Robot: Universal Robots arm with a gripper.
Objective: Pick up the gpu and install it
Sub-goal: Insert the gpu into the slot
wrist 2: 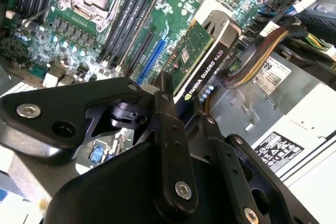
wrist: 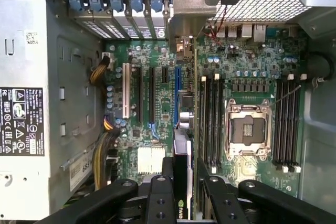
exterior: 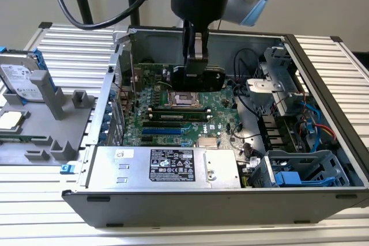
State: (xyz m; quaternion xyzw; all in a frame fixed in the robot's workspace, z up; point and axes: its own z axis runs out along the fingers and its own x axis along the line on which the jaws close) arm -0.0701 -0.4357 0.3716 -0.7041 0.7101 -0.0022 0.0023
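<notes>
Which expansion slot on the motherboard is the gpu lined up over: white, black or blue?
The blue slot. In the first wrist view the gpu, held edge-on in the gripper, runs in line with it; the white slot and the black slots sit off to one side.

White lettering runs along the gpu's (wrist 2: 202, 59) black edge in the second wrist view. A black-and-white sticker (exterior: 172, 165) of symbols and fine print sits on the power supply (exterior: 115, 168), six o'clock from the motherboard (exterior: 173, 116). At nine o'clock, the hard drive (exterior: 26, 61) carries a white label (exterior: 14, 80), too small to make out.
</notes>
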